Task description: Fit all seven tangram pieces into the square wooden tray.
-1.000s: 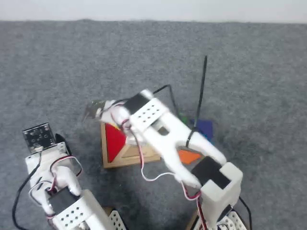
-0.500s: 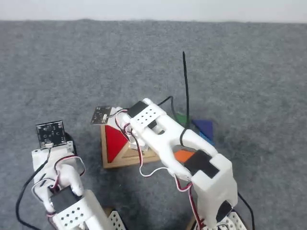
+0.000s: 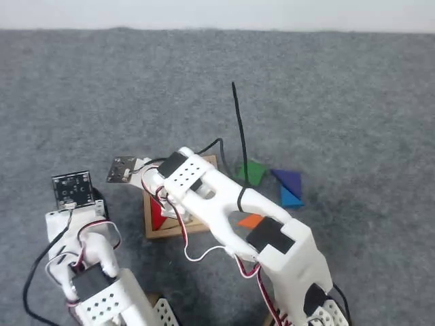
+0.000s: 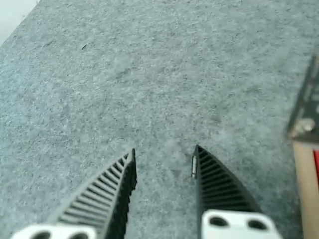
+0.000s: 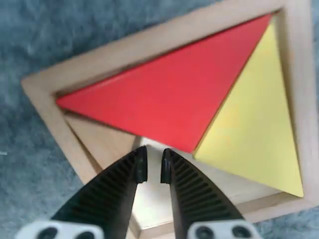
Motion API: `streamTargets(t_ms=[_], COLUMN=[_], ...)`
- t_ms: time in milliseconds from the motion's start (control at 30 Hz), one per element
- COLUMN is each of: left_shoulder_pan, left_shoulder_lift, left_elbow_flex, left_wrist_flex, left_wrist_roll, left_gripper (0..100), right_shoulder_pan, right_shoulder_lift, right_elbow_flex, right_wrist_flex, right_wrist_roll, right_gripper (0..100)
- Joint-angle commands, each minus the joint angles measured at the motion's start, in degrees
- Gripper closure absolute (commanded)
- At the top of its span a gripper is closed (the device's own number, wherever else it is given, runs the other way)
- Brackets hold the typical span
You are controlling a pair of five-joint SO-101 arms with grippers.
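The square wooden tray [image 5: 149, 42] holds a large red triangle [image 5: 169, 99] and a yellow triangle [image 5: 254, 139] side by side. My right gripper [image 5: 153, 167] hangs over the bare tray floor just off the red triangle's tip, shut with nothing in it. In the high view the right arm [image 3: 204, 190] covers most of the tray [image 3: 163, 229]. A green piece [image 3: 253, 171], a purple piece [image 3: 289, 180], a blue piece [image 3: 291, 198] and an orange piece [image 3: 250, 220] lie on the carpet to the tray's right. My left gripper [image 4: 164, 157] is open over bare carpet left of the tray.
Grey carpet covers the whole table. The left arm [image 3: 81, 258] sits folded at the front left. A black cable [image 3: 239, 122] sticks up from the right arm. The tray's edge [image 4: 305, 189] shows beside the left gripper.
The right arm has swung left across the tray, uncovering more of the green and blue pieces. The left arm shifted slightly a second ago and has kept still since.
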Motion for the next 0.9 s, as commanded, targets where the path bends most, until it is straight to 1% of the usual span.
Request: streamTargets(t_ms=[0, 167, 300, 433, 600, 767, 800, 867], left_shoulder_pan=[0.5, 0.5, 0.5, 0.5, 0.6, 0.6, 0.6, 0.7], left_shoulder_lift=[-1.4, -1.4, -1.4, -1.4, -1.4, -1.4, -1.4, -1.4], left_elbow_flex=[-1.6, -1.6, -1.5, -1.5, -1.5, -1.5, -1.5, -1.5], left_wrist_flex=[0.3, 0.3, 0.3, 0.4, 0.4, 0.4, 0.4, 0.4], left_wrist_roll=[-0.6, -0.6, -0.6, -0.6, -0.6, -0.6, -0.6, -0.6], left_gripper=[82, 82, 82, 82, 82, 82, 82, 82], right_shoulder_pan=[-0.6, -0.2, 2.3, 8.7, 16.2, 23.8, 25.3, 27.4], right_shoulder_lift=[-0.8, -3.3, -9.5, -14.2, -19.4, -23.9, -24.1, -23.6], right_elbow_flex=[-3.6, -3.8, -3.3, -3.2, 2.1, 9.5, 10.4, 11.3], right_wrist_flex=[-0.3, 2.5, 6.4, 8.9, 9.5, 7.3, 6.1, 2.7], right_wrist_roll=[-1.3, -1.1, -1.1, -1.1, -0.9, 6.2, 7.0, 8.5], right_gripper=[94.0, 94.0, 94.0, 94.0, 93.5, 93.2, 91.9, 84.8])
